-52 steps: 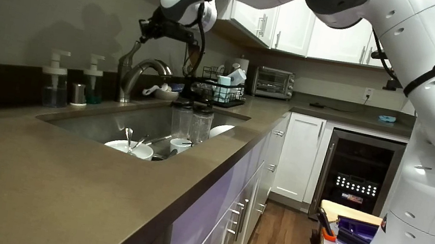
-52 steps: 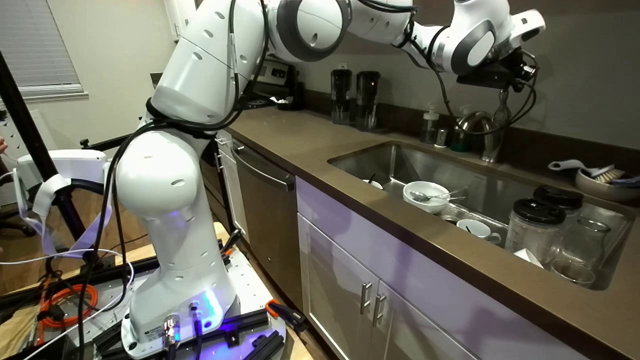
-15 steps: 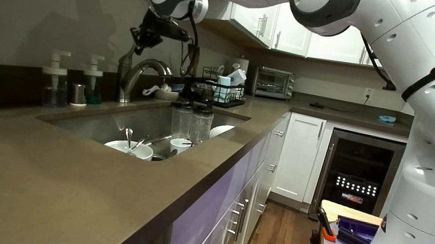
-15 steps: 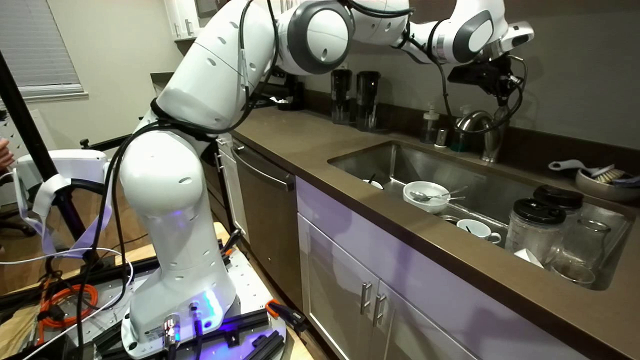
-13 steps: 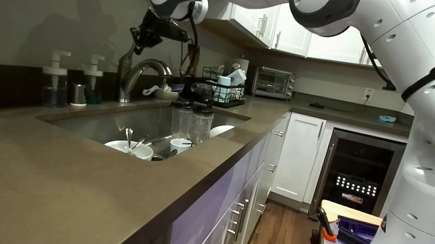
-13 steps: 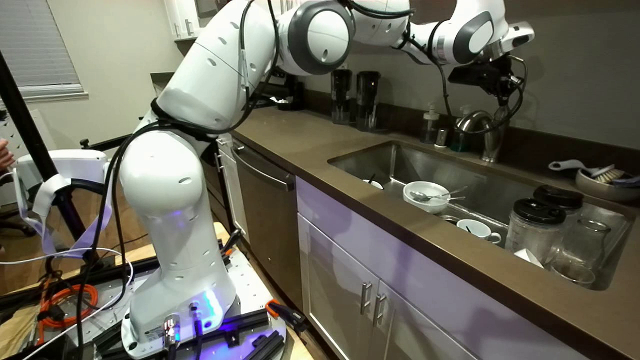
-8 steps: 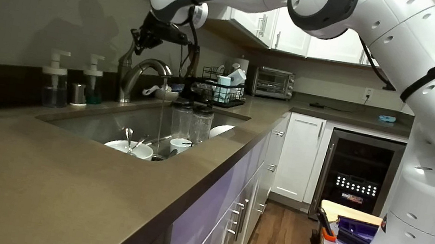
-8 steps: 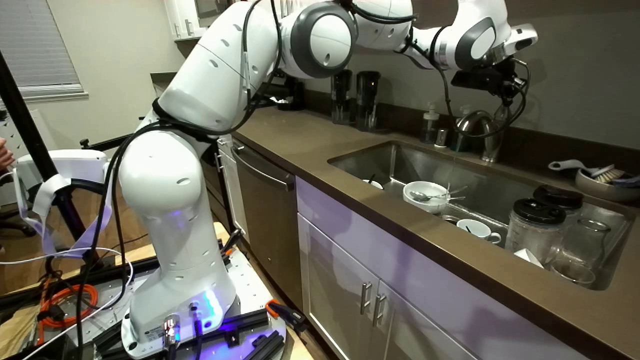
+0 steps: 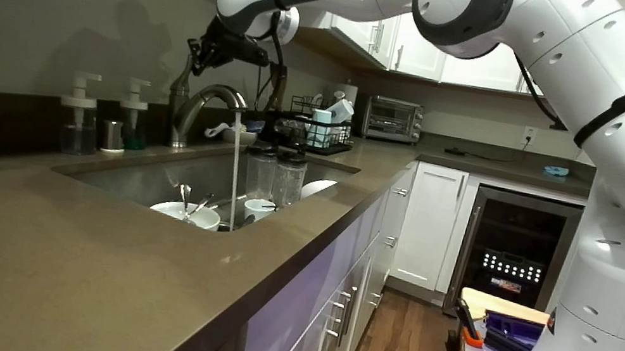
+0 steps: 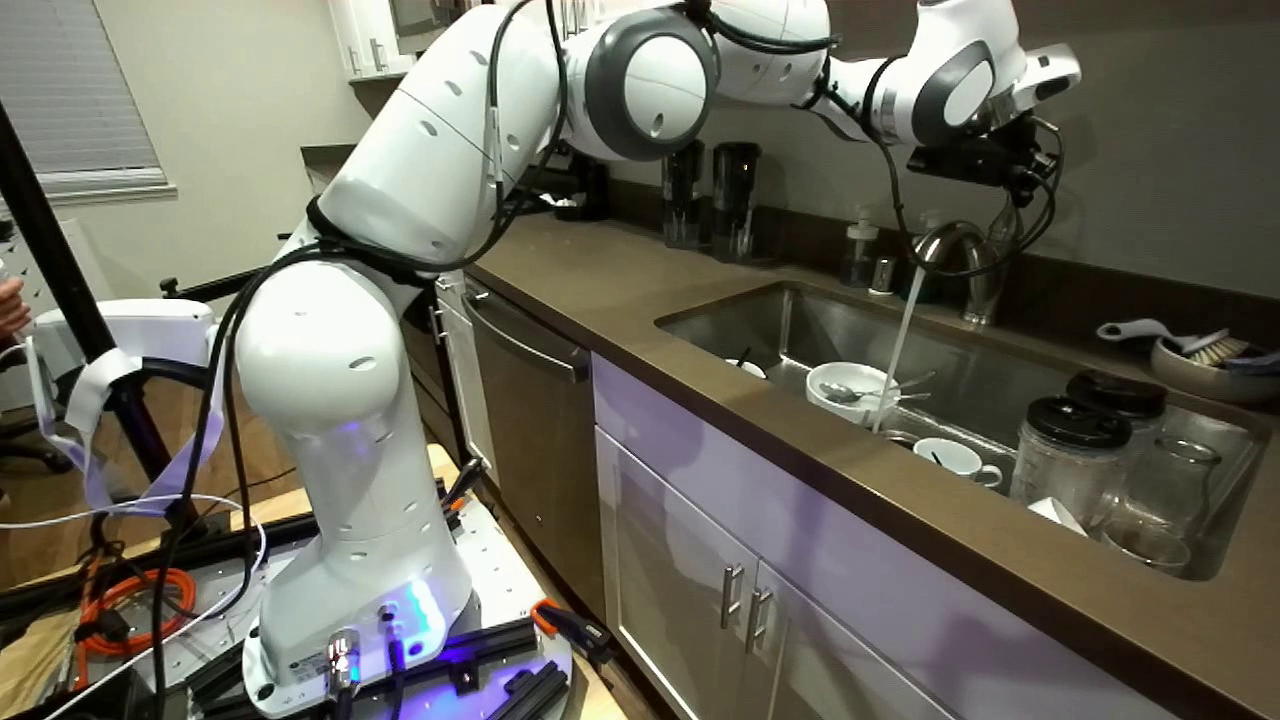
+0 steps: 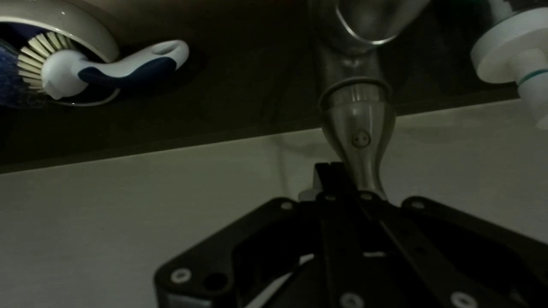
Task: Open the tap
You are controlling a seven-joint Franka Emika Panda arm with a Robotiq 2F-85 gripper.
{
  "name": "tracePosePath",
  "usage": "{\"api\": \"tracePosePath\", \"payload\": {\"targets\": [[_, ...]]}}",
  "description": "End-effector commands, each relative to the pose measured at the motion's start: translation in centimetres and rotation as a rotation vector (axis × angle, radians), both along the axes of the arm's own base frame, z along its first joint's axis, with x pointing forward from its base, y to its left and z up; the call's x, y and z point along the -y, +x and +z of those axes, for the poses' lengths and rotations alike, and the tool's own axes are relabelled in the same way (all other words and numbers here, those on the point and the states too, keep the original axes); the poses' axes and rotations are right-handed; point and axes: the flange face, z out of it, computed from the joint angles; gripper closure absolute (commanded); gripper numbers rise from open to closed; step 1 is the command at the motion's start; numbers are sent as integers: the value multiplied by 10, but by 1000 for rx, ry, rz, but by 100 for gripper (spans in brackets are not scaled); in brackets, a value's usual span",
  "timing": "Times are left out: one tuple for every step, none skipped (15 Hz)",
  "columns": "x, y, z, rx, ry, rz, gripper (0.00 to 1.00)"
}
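Note:
The tap (image 9: 189, 115) is a brushed-metal faucet with an arched spout, seen in both exterior views (image 10: 950, 235). A stream of water (image 9: 235, 168) runs from its spout into the sink, also in an exterior view (image 10: 901, 335). The tap's handle (image 9: 179, 89) stands nearly upright on the wall side. My gripper (image 9: 195, 66) is at the handle's upper end. In the wrist view the gripper (image 11: 329, 169) has its fingertips together with nothing between them. They lie beside the handle (image 11: 364, 128) and overlap its narrow part; whether they touch it I cannot tell. The handle's tip is hidden behind the fingers.
The sink (image 10: 800, 310) holds a white bowl (image 10: 850, 385), a mug (image 10: 955, 458) and lidded jars (image 10: 1065, 460). Soap dispensers (image 9: 79, 121) stand beside the tap. A dish brush (image 11: 124, 68) lies in a bowl on its other side. The wall is close behind.
Since 3.5 s ago my gripper has come down and the handle stands more upright, nearer the wall. Water has started from the spout, first a thin trickle, now a thicker stream.

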Motion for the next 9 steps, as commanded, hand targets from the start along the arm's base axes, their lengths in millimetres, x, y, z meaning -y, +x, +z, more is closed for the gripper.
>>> {"api": "tracePosePath", "payload": {"targets": [[-1, 2, 9, 18, 4, 26, 98], [-1, 2, 10, 15, 2, 27, 98], [-2, 2, 10, 14, 3, 30, 98], [-4, 2, 10, 15, 3, 29, 98], [-4, 2, 10, 21, 5, 29, 98], [-5, 2, 11, 28, 5, 29, 98], [-6, 3, 11, 34, 6, 28, 98], [-7, 3, 12, 41, 12, 30, 98], [-8, 4, 12, 44, 16, 31, 98]]}}
